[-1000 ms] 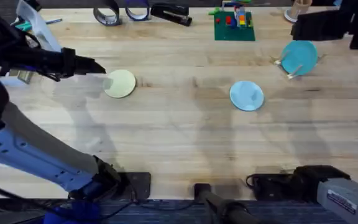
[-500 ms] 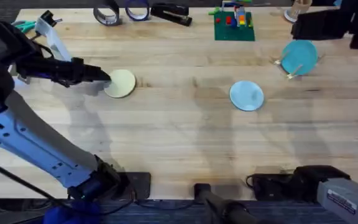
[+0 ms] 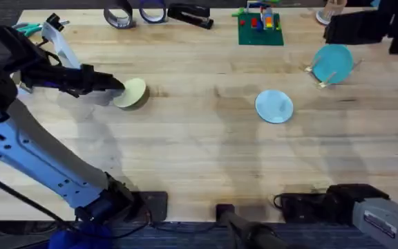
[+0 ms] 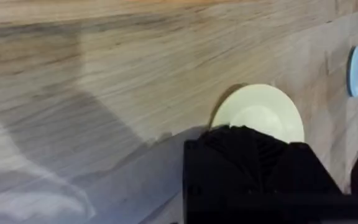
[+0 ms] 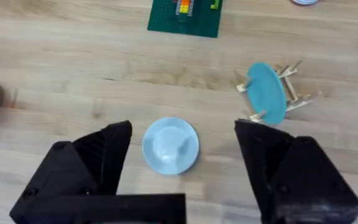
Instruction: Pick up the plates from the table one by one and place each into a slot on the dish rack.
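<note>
One teal plate already stands in the dish rack near the table's far right corner. You have the left gripper at the cream plate, grip indeterminate. The light blue plate remains mid-table; the right gripper is spread wide.

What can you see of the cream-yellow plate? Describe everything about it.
The cream-yellow plate is small, round and plain, plastic by its look, with a shallow rim. It sits on the wooden table toward the far left, its right edge apparently tipped up. The left gripper is at the left edge, its shut jaws pressing down on the rim.
</note>
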Motion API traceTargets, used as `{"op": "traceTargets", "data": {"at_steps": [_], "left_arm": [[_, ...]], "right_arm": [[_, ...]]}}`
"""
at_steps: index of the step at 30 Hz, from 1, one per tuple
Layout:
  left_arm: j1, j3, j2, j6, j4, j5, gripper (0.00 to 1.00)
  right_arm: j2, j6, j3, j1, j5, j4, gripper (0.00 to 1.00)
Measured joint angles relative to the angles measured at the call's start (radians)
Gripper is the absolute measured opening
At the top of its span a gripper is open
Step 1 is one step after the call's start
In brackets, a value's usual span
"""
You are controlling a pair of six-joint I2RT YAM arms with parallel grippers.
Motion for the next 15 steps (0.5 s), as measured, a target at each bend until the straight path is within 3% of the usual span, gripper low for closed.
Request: {"op": "traceTargets", "data": {"at_steps": [8, 15], "left_arm": [[0.000, 0.000, 0.000, 0.002, 0.000, 0.000, 0.039], [0.000, 0.000, 0.000, 0.002, 0.000, 0.000, 0.037]], "right_arm": [[0.012, 0.147, 0.001, 0.001, -0.176, 0.009, 0.995], [0.186, 0.283, 0.008, 0.071, -0.394, 0.078, 0.996]]}}
